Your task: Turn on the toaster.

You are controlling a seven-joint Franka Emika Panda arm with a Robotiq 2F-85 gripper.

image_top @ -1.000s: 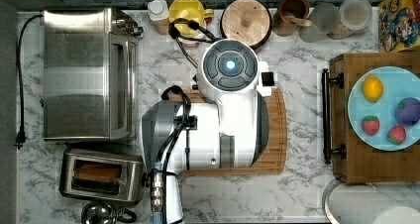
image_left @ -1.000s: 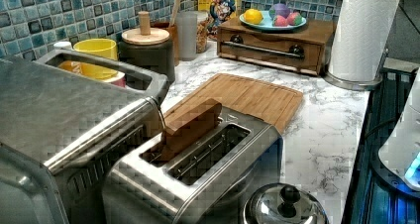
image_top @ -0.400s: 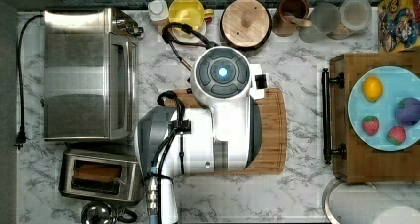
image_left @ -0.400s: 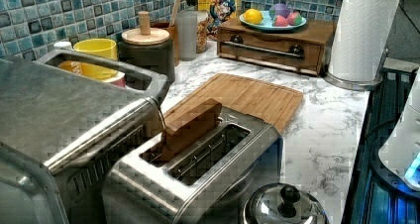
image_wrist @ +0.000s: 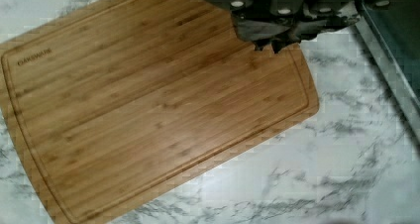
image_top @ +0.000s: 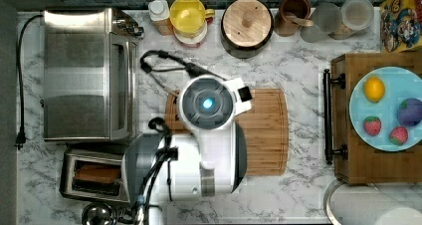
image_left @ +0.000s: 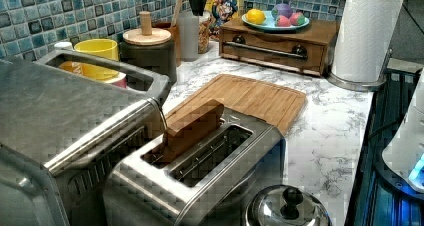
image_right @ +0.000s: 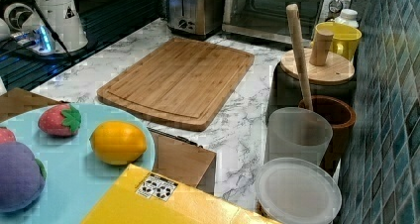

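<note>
The toaster (image_top: 69, 184) is a small steel box at the top view's lower left, with a brown bread slice (image_left: 192, 128) standing up out of one of its two slots. It also appears in the left view (image_left: 235, 186) and far off in the right view (image_right: 193, 8). My gripper (image_wrist: 275, 43) hangs shut and empty over one end of the bamboo cutting board (image_wrist: 148, 110). In the top view my white arm (image_top: 206, 103) covers the board's left end and overlaps the toaster's right end.
A large steel toaster oven (image_top: 84, 73) stands just behind the toaster. A pot lid (image_left: 287, 211) lies beside the toaster. Jars and a yellow mug (image_top: 189, 16) line the tiled wall. A wooden box with a fruit plate (image_top: 385, 108) sits at the top view's right.
In the top view my wrist has moved down and to the left over the cutting board, closer to the toaster. The toaster and bread have not moved.
</note>
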